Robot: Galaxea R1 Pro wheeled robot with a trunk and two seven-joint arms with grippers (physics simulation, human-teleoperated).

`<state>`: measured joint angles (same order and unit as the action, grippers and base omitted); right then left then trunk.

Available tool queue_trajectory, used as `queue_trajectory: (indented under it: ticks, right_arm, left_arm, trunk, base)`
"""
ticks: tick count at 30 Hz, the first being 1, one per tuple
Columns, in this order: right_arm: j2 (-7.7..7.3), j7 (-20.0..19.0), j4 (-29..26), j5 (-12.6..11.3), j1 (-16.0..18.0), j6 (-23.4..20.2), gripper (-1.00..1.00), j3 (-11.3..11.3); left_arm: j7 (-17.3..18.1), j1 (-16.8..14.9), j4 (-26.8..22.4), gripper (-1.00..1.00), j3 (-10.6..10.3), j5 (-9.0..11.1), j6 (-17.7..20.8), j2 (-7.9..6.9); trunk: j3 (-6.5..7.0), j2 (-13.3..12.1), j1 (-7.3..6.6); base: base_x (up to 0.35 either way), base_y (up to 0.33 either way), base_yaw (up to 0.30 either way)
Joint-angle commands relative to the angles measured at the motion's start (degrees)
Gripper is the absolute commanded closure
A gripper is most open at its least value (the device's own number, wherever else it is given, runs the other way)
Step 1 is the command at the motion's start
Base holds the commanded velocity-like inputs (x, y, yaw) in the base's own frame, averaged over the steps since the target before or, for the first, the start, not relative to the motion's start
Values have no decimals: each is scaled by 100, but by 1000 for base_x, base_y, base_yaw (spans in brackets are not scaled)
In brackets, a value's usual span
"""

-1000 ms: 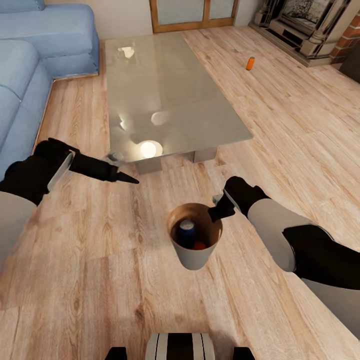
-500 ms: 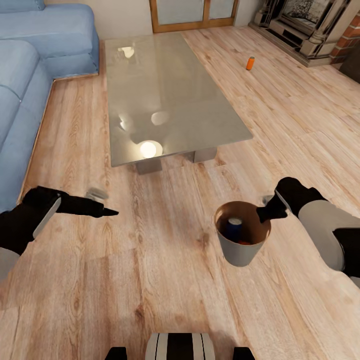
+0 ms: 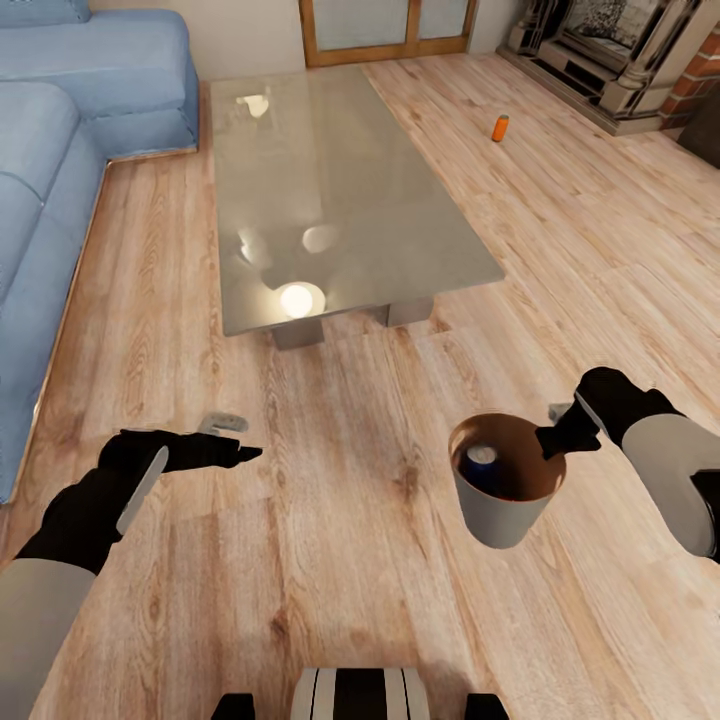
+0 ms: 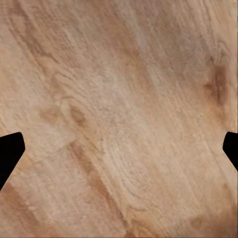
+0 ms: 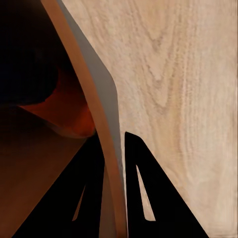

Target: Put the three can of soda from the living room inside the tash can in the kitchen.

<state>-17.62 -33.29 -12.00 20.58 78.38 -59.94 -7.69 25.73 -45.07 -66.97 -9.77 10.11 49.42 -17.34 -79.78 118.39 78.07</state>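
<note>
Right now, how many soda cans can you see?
3: a dark blue can and an orange-red can inside the pale grey tapered bin, and an orange-red can standing on the wood floor near the fireplace.

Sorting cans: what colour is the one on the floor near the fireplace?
Orange can, seen best in the head view.

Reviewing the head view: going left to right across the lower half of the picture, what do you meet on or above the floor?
Left gripper → trash can with a blue soda can inside → right gripper clamped on the can's rim.
</note>
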Motion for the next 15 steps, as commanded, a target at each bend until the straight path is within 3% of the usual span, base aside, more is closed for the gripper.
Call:
queue_trajectory:
  ticks: [1, 4, 5, 10, 15]
  right_arm:
    - [-2, -12, 0, -24, -15, -6, 100, 15]
    - [-5, -12, 3, -26, -65, -6, 100, 19]
    - [0, -10, 1, -26, -108, -6, 100, 20]
    - [39, -2, 0, -32, -215, -6, 100, 76]
    - [68, 31, -8, -29, -389, -6, 100, 329]
  left_arm:
    - [-25, 3, 2, -100, -1, -27, 4, 64]
    - [-186, 8, -23, -100, 17, -68, 133, 215]
    - [-245, 11, -34, -100, 24, -78, 332, 252]
    - [-344, 12, -47, -100, 36, -97, 777, 308]
    - [-477, 8, -10, -100, 38, -104, 854, 323]
  trunk:
    - [19, -41, -23]
    - [73, -162, -89]
    - [91, -202, -111]
    - [181, -402, -221]
    - [270, -603, -330]
  base:
    - [0, 0, 0]
    - [0, 0, 0]
    - [0, 0, 0]
    - [0, 0, 0]
    - [0, 0, 0]
